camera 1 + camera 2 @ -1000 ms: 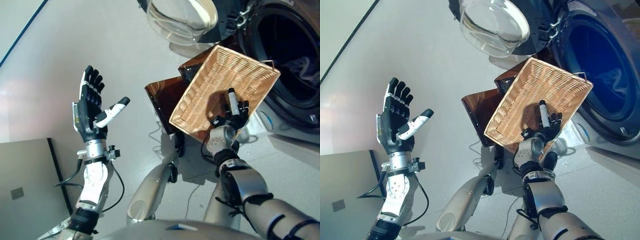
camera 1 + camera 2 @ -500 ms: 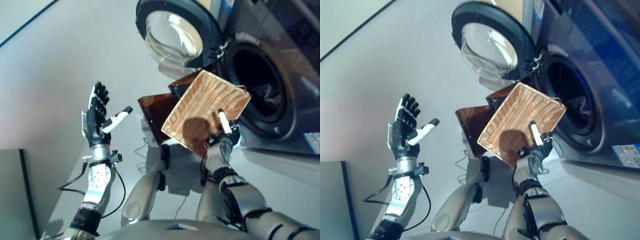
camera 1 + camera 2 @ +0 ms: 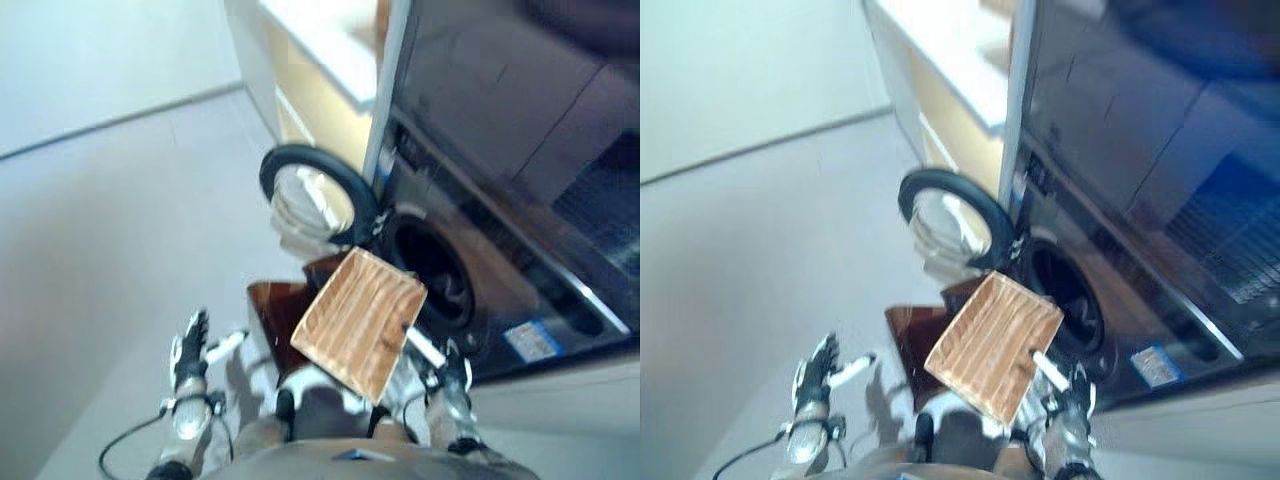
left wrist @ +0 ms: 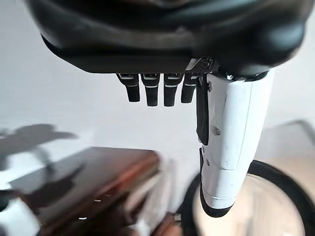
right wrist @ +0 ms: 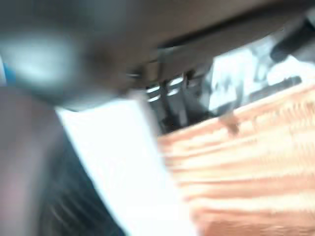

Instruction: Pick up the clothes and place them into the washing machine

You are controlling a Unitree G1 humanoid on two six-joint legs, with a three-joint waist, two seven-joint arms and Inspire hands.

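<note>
My right hand (image 3: 447, 380) is open at the right edge of a wicker basket (image 3: 358, 322), its white-covered thumb (image 5: 123, 162) laid on the weave (image 5: 256, 172). The basket is resting open side up before the washing machine's dark drum opening (image 3: 432, 275), and its inside shows no clothes. The round glass door (image 3: 315, 195) stands swung open to the left. Whether clothes lie in the drum cannot be made out. At the lower left my left hand (image 3: 190, 352) is raised, open and holding nothing, its fingers (image 4: 157, 91) straight.
A glossy brown stand (image 3: 270, 305) sits on the floor under and left of the basket. A cabinet with a white top (image 3: 320, 60) stands behind the machine. Pale floor (image 3: 110, 220) stretches to the left.
The whole picture has shifted: the camera has tilted up and back, so the machine, basket and hands look smaller and lower. Both hands have moved and turned.
</note>
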